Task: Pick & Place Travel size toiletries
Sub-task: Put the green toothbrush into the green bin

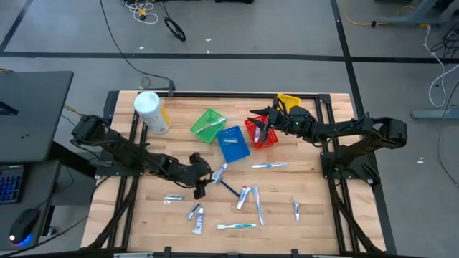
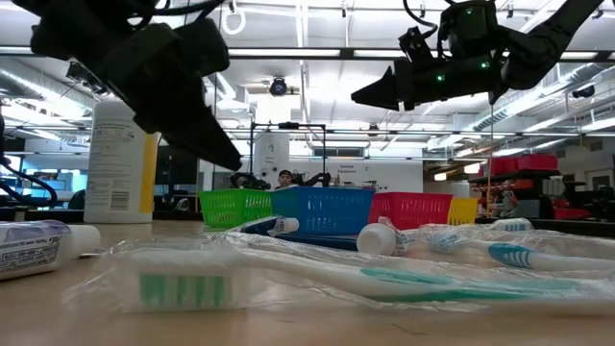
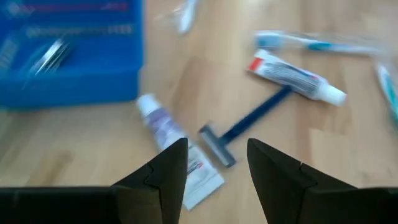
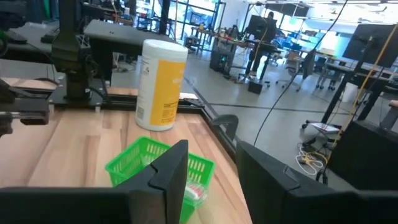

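Note:
My left gripper (image 3: 217, 163) (image 1: 200, 185) is open and hovers just above the table, with a dark blue razor (image 3: 245, 127) and a small white tube (image 3: 171, 140) lying flat ahead of its fingertips. It touches nothing. A white toothpaste tube (image 3: 295, 76) and a white-blue toothbrush (image 3: 317, 42) lie beyond them. More tubes (image 1: 244, 197) and toothbrushes (image 1: 269, 165) (image 1: 237, 226) lie scattered on the near half of the table. My right gripper (image 4: 211, 186) (image 1: 254, 122) is open and empty, raised over the red basket (image 1: 264, 136).
Green (image 1: 208, 124), blue (image 1: 233, 143), red and yellow (image 1: 288, 100) mesh baskets stand in a row across the table's far half. A big white canister (image 1: 152, 112) stands at the far left. The blue basket (image 3: 68, 62) is close to my left gripper.

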`<move>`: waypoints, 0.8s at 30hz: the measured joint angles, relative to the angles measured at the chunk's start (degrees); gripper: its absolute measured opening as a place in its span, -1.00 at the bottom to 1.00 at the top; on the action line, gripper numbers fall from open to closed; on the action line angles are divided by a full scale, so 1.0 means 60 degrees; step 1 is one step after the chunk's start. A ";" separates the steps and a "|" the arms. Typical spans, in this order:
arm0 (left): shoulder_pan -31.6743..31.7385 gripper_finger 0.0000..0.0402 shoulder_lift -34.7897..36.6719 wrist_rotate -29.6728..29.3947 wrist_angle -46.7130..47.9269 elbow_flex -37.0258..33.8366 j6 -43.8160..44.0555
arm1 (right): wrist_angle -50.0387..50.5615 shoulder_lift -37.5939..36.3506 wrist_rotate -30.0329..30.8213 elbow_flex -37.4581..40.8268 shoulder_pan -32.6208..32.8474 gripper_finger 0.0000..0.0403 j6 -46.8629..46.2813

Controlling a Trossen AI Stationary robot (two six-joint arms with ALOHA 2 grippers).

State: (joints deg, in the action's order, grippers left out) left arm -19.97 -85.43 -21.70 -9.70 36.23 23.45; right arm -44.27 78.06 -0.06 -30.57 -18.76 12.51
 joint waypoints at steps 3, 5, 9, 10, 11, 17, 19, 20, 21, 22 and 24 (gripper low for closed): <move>0.0391 -0.12 0.0000 0.0676 -0.0233 0.0000 -0.1033 | 0.0014 0.0000 -0.0003 0.0000 0.0000 -0.29 -0.0116; 0.0655 -0.12 0.0000 0.0936 -0.0200 0.0000 -0.0986 | 0.0089 0.0000 -0.0003 0.0000 0.0000 -0.29 -0.0377; 0.0956 -0.12 0.0000 0.1287 -0.0220 0.0000 -0.0485 | 0.0321 0.0000 -0.0016 0.0000 0.0000 -0.29 -0.0956; 0.0962 -0.12 0.0000 0.1422 -0.0239 0.0000 -0.0625 | 0.0465 0.0000 -0.0084 0.0000 0.0002 -0.29 -0.1007; 0.0959 -0.12 0.0000 0.1564 -0.0287 0.0000 -0.0929 | 0.0633 0.0000 -0.0243 0.0000 0.0004 -0.29 -0.1020; 0.1050 -0.12 0.0000 0.2090 -0.1437 0.0002 -0.2005 | 0.2209 0.0000 -0.1956 0.0000 0.0117 -0.29 -0.1317; 0.1153 -0.12 0.0000 0.2060 -0.1648 0.0004 -0.2157 | 0.2649 0.0000 -0.2014 0.0000 0.0279 -0.29 -0.1473; 0.1214 -0.12 0.0000 0.2053 -0.1728 0.0004 -0.2233 | 0.2842 0.0000 -0.2014 0.0000 0.0358 -0.29 -0.1542; 0.1277 -0.12 0.0000 0.2056 -0.1814 0.0004 -0.2277 | 0.3024 0.0000 -0.2018 0.0000 0.0450 -0.29 -0.1640; 0.1348 -0.12 0.0000 0.2055 -0.1848 0.0004 -0.2325 | 0.3212 0.0000 -0.2016 0.0000 0.0557 -0.29 -0.1754; 0.1501 -0.12 0.0000 0.2011 -0.1803 0.0004 -0.2379 | 0.3621 0.0000 -0.2017 0.0000 0.0773 -0.29 -0.1845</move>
State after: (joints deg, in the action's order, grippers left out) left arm -10.96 -85.43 -9.64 -20.52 36.25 9.18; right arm -22.54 78.06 -12.16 -30.57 -14.12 1.45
